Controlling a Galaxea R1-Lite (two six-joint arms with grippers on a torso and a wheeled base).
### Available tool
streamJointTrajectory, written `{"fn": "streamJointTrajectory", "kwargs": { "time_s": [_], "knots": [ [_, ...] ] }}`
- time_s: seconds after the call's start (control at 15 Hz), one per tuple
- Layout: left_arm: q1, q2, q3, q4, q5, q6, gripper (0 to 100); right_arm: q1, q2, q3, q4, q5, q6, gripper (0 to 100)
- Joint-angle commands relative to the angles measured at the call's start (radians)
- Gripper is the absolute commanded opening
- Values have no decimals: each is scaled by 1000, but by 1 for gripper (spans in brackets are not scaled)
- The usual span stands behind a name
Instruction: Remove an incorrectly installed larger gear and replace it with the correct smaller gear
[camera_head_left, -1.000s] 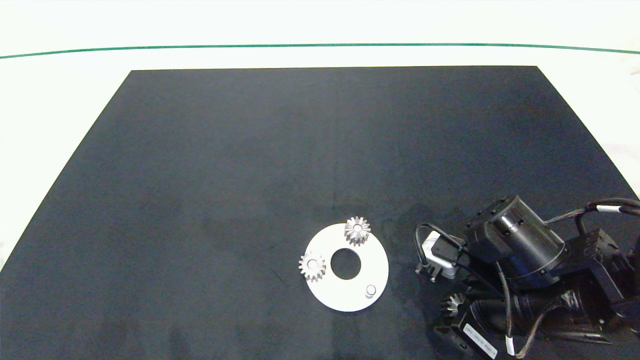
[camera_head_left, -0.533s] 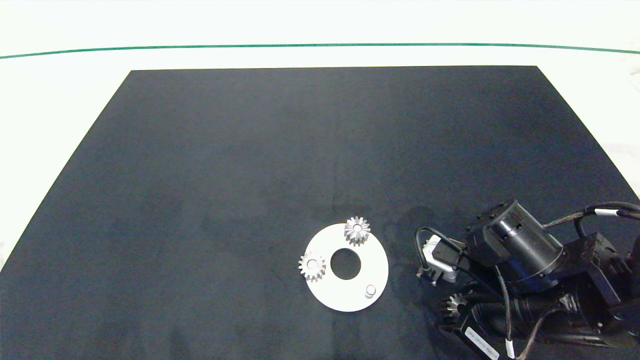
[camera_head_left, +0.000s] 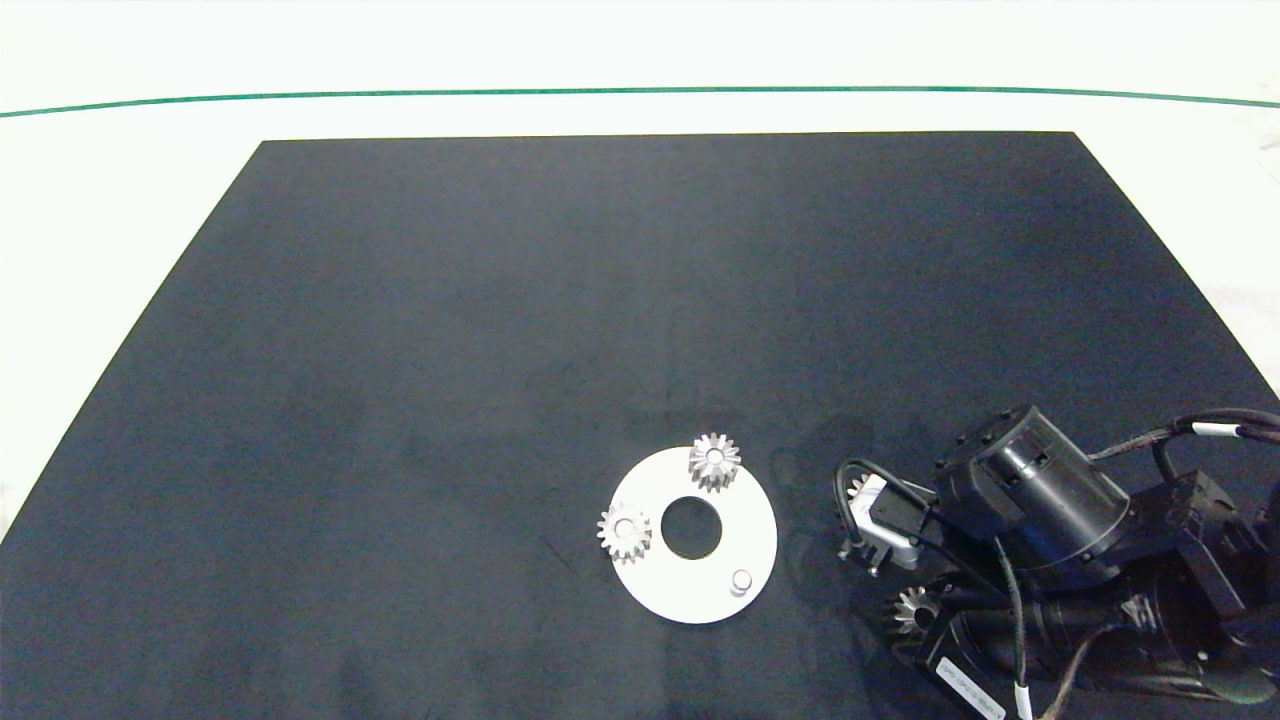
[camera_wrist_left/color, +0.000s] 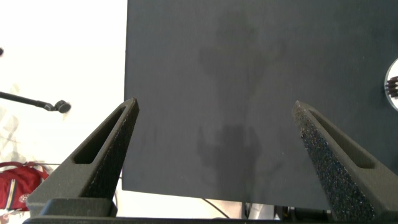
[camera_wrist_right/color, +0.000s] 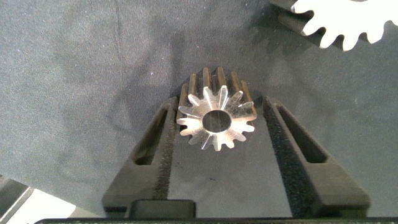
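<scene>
Down in the lower right of the head view: the right claw (camera_wrist_right/color: 219, 102), low over the black mat (camera_head_left: 500, 300). Closing on the smaller gear (camera_head_left: 912, 610), with one grey finger on each side of its teeth. Showing the gear's flat face and round middle hole to the right wrist camera.

Just beside that claw, on the mat: the larger gear (camera_wrist_right/color: 345, 22), bright and wide. Mostly hidden behind the arm in the head view, with only a bit of teeth peeking out. Lying off the white plate (camera_head_left: 690, 590), near its right side.

Near the bottom middle of the head view: the round white plate with a big hole in the middle. On its top edge, a first small gear (camera_head_left: 715, 461). On its left edge, a second small gear (camera_head_left: 624, 532). At its lower right, a bare little peg (camera_head_left: 741, 580).

Out of the head view: the left claw (camera_wrist_left/color: 214, 109), wide open, holding nothing, hanging over the edge of the mat and the white tabletop (camera_head_left: 100, 200).

Across the top of the head view: a thin green line (camera_head_left: 640, 90).
</scene>
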Motion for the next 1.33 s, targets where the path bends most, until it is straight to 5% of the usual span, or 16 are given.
{"fn": "streamJointTrajectory", "kwargs": {
  "time_s": [0.07, 0.53, 1.07, 1.27, 1.33],
  "knots": [
    [0, 0, 0, 5, 1, 1, 100, 1, 5, 8, 3, -1, -1, 47],
    [0, 0, 0, 5, 1, 1, 100, 2, -1, 9, 1, 4, -1, 34],
    [-3, 0, 2, 7, 1, 1, 100, 99, -33, -69, -40, 5, -30, 34],
    [-3, 1, 2, 7, 1, 1, 100, 155, -18, -182, -8, 2, -45, 34],
    [-3, 1, 3, 7, 1, 1, 100, 169, -7, -239, 61, 2, -65, 34]
  ]
}}
